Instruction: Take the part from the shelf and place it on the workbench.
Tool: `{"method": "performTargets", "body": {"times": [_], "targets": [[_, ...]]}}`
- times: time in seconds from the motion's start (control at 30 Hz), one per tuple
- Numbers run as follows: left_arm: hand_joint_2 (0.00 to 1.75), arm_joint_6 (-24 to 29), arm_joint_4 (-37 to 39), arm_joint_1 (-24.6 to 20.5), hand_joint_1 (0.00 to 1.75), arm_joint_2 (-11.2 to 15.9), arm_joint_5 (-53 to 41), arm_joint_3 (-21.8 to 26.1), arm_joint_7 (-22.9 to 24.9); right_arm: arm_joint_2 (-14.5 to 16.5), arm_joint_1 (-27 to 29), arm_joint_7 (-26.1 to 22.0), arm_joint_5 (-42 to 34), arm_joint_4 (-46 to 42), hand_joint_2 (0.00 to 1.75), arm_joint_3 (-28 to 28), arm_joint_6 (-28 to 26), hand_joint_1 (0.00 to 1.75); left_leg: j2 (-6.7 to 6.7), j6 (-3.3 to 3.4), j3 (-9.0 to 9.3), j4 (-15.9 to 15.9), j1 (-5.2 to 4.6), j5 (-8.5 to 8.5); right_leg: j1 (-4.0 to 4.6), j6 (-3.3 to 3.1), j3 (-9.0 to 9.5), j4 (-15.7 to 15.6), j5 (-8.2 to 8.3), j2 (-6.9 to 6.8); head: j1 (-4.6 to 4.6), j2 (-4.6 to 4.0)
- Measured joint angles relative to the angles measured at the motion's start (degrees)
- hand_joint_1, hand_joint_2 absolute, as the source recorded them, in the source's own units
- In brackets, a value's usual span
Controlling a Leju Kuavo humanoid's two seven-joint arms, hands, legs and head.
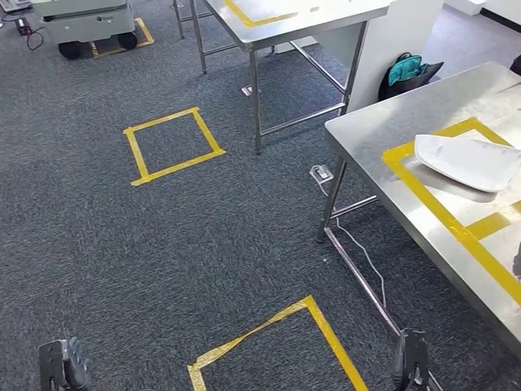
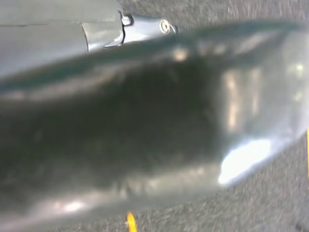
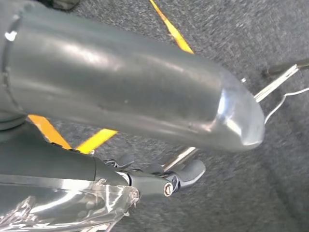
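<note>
The workbench (image 1: 393, 122) stands to the robot's right (steel top, yellow tape frame), and the white part (image 1: 470, 161) already lies flat inside that frame, its long axis running across the bench towards the far right edge. Both arms hang low over the carpet, well apart from it. The right hand (image 1: 410, 358) is the nearer; its fingers (image 3: 189, 171) look loosely extended, holding nothing. Whether the left hand (image 1: 64, 364) is spread or curled, I cannot tell.
</note>
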Motion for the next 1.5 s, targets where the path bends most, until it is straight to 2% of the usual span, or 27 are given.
{"method": "performTargets", "body": {"times": [0.07,0.13,0.2,0.27,0.33,0.4,0.43,0.5,0.53,0.6,0.63,0.67,0.73,0.8,0.87,0.9,0.93,1.0,1.07,1.13,1.17,1.2,1.23,1.3,1.37,1.43,1.5], "targets": [[0.0,-0.92,0.71,-0.44,0.0,0.33,2.45,0.0,0.62,-0.05,0.39,-0.02,-0.75,-0.11,0.0,0.98,-1.39,0.0,3.14,-0.82,-3.55,7.56,0.43,-4.13,-0.03,-0.16,-0.13,-0.09,0.14,-1.87,-0.36,0.0],[0.0,-3.86,2.28,-0.83,0.0,1.13,6.33,0.71,1.74,-0.08,0.62,0.0,-1.31,-0.07,0.0,2.27,-3.15,0.0,4.14,-1.58,-5.89,12.96,1.13,-5.92,-0.13,-0.1,-0.29,-0.07,0.1,-3.67,-0.38,0.0],[0.0,-5.75,3.8,-0.95,0.0,1.92,8.22,1.56,2.04,-0.09,0.58,0.02,-2.02,0.01,0.0,3.68,-4.45,0.0,4.71,-2.18,-3.99,10.12,1.78,-3.7,-0.35,0.24,-0.23,-0.05,-0.06,-5.19,-0.4,0.0],[0.0,-5.9,4.79,-1.25,0.0,2.3,7.96,1.89,1.53,-0.26,0.51,0.02,-3.09,0.05,0.0,5.02,-4.95,0.0,7.24,-2.67,0.63,2.18,2.05,-0.5,-0.34,1.08,-0.05,0.1,-0.54,-6.61,-0.53,0.0],[0.0,-5.73,5.42,-1.79,0.0,2.37,7.67,1.95,1.23,-0.51,0.46,0.02,-4.15,0.09,0.0,6.23,-5.25,0.0,9.1,-2.19,3.17,-2.41,1.92,0.43,-0.07,1.99,0.03,0.21,-1.14,-7.9,-0.37,0.0],[0.0,-5.54,5.79,-1.96,0.0,2.48,7.71,2.14,1.33,-0.63,0.37,0.02,-5.21,0.1,0.0,7.5,-5.97,0.0,8.15,-1.03,3.14,-2.71,1.61,0.08,-0.13,2.61,0.54,0.02,-1.48,-9.06,-0.06,0.0],[0.0,-5.43,5.89,-1.9,0.0,2.59,7.73,2.27,1.4,-0.65,0.34,0.02,-5.76,0.1,0.0,8.17,-6.29,0.0,7.52,-0.59,3.1,-2.72,1.52,0.05,-0.33,2.89,0.76,0.14,-1.79,-8.75,0.03,0.0],[0.0,-5.25,5.99,-1.94,0.0,2.83,7.68,2.51,1.53,-0.73,0.46,0.01,-6.73,0.1,0.0,9.29,-6.58,0.0,6.2,0.34,3.06,-2.79,1.46,0.15,-0.65,3.14,-0.28,3.11,-3.83,-6.1,0.18,0.0],[0.0,-5.22,6.02,-2.05,0.0,2.9,7.6,2.56,1.56,-0.8,0.67,0.01,-7.11,0.1,0.0,9.73,-6.71,0.0,5.55,0.72,3.05,-2.82,1.41,0.15,-0.67,3.09,-1.99,6.58,-5.65,-4.29,0.29,0.0],[0.0,-5.22,6.15,-2.21,0.0,2.91,7.31,2.6,1.6,-0.92,1.25,0.02,-7.89,0.11,0.0,10.52,-7.12,0.0,4.0,1.21,3.03,-2.81,1.11,0.07,-0.39,2.71,-6.43,15.12,-9.01,-2.66,0.43,0.0],[0.0,-5.22,6.26,-2.18,0.0,2.88,7.15,2.6,1.61,-1.03,1.55,0.02,-8.29,0.11,0.0,10.89,-7.32,0.0,3.11,1.31,3.07,-2.79,0.95,0.03,-0.19,2.47,-8.18,17.89,-9.49,-2.42,0.44,0.0],[0.0,-5.22,6.37,-2.12,0.0,2.86,6.98,2.61,1.61,-1.12,1.8,0.03,-8.62,0.11,0.0,11.23,-7.5,0.0,2.19,1.35,3.14,-2.77,0.82,0.01,0.01,2.17,-8.93,18.34,-8.71,-2.27,0.45,0.0],[0.0,-5.21,6.53,-2.05,0.0,2.84,6.76,2.63,1.61,-1.35,2.11,0.04,-9.03,0.1,0.0,11.78,-7.69,0.0,0.4,1.33,3.37,-2.74,0.72,0.0,0.28,1.53,-7.25,12.76,-4.31,-1.29,0.45,0.0],[0.0,-5.19,6.62,-2.14,0.0,2.77,6.65,2.64,1.61,-1.51,2.25,0.03,-9.29,0.1,0.0,12.13,-7.7,0.0,-1.15,1.18,3.35,-2.53,0.6,-0.03,0.14,1.19,-4.36,5.26,-0.73,1.48,0.42,0.0],[0.0,-5.13,6.69,-2.13,0.0,2.7,6.52,2.64,1.6,-1.58,2.4,0.03,-9.72,0.05,0.0,12.44,-7.48,0.0,-2.47,0.7,2.88,-2.44,0.67,0.17,0.02,1.19,-3.03,2.24,-0.08,2.97,0.39,0.0],[0.0,-5.08,6.73,-1.99,0.0,2.69,6.41,2.64,1.59,-1.6,2.48,0.02,-9.96,0.03,0.0,12.63,-7.22,0.0,-3.11,0.35,2.62,-2.5,0.77,0.37,0.02,1.16,-2.85,1.99,-0.07,2.5,0.37,0.0],[0.0,-5.02,6.78,-1.81,0.0,2.71,6.31,2.66,1.57,-1.63,2.55,0.03,-10.13,0.01,0.0,12.87,-6.96,0.0,-3.11,0.03,2.42,-2.53,0.84,0.42,0.02,0.91,-2.7,1.91,0.1,1.9,0.38,0.0],[0.0,-4.92,6.87,-1.68,0.0,2.7,6.15,2.68,1.49,-1.74,2.68,0.02,-10.21,-0.01,0.0,13.25,-6.94,0.0,-0.46,-0.58,1.33,-0.58,0.68,-0.94,-0.07,0.36,-2.44,1.45,0.46,0.48,0.1,0.0],[0.0,-4.86,6.96,-1.92,0.0,2.56,6.02,2.69,1.32,-1.89,2.96,0.02,-10.25,-0.01,0.0,13.48,-7.5,0.0,3.07,-1.19,-1.81,5.79,0.66,-4.41,-0.01,0.02,-2.25,1.18,0.52,-1.25,-0.16,0.0],[0.0,-4.84,7.08,-1.98,0.0,2.44,5.97,2.68,1.2,-2.03,3.32,0.02,-10.56,-0.02,0.0,13.71,-7.76,0.0,4.08,-1.69,-5.27,12.76,0.96,-6.99,0.05,-0.11,-2.23,1.19,0.4,-3.04,-0.18,0.0],[0.0,-4.84,7.14,-1.9,0.0,2.41,5.98,2.69,1.15,-2.1,3.45,0.02,-10.8,-0.02,0.0,13.82,-7.69,0.0,4.23,-1.88,-5.83,13.88,1.13,-6.81,0.02,-0.08,-2.2,1.19,0.33,-3.88,-0.18,0.0],[0.0,-4.85,7.19,-1.81,0.0,2.41,6.04,2.71,1.11,-2.19,3.53,0.02,-11.06,-0.03,0.0,13.91,-7.56,0.0,4.4,-2.02,-5.24,12.77,1.27,-5.63,-0.03,0.02,-2.13,1.19,0.25,-4.63,-0.19,0.0],[0.0,-4.91,7.22,-1.74,0.0,2.42,6.21,2.74,1.08,-2.26,3.56,0.02,-11.23,-0.03,0.0,13.98,-7.44,0.0,5.02,-2.13,-3.44,9.43,1.39,-3.69,-0.09,0.21,-2.0,1.19,0.12,-5.35,-0.19,0.0],[0.0,-5.22,7.25,-1.77,0.0,2.43,6.86,2.93,1.05,-2.38,3.56,0.02,-11.01,-0.02,0.0,14.24,-7.62,0.0,7.63,-2.09,0.91,1.51,1.36,-0.61,0.08,0.82,-1.69,1.31,-0.31,-6.56,-0.25,0.0],[0.0,-5.92,7.26,-1.74,0.0,2.55,7.74,3.45,1.23,-2.44,3.4,0.02,-10.38,-0.01,0.0,14.8,-8.32,0.0,8.97,-1.35,2.84,-2.19,1.05,0.03,0.41,1.44,-1.33,1.35,-0.72,-7.57,-0.08,0.0],[0.0,-6.61,7.3,-1.43,0.0,2.86,8.43,4.24,1.59,-2.42,3.03,0.02,-9.93,0.02,0.0,15.46,-9.0,0.0,7.85,-0.32,2.82,-2.43,0.8,-0.06,0.4,1.96,-0.9,1.1,-0.91,-8.63,0.12,0.0],[0.0,-6.97,7.34,-1.17,0.0,3.21,8.78,4.95,1.84,-2.39,2.64,0.01,-9.73,0.06,0.0,16.04,-9.44,0.0,6.61,0.53,2.91,-2.62,0.93,0.06,0.1,2.45,-1.27,2.33,-2.09,-7.23,0.26,0.0]]}}
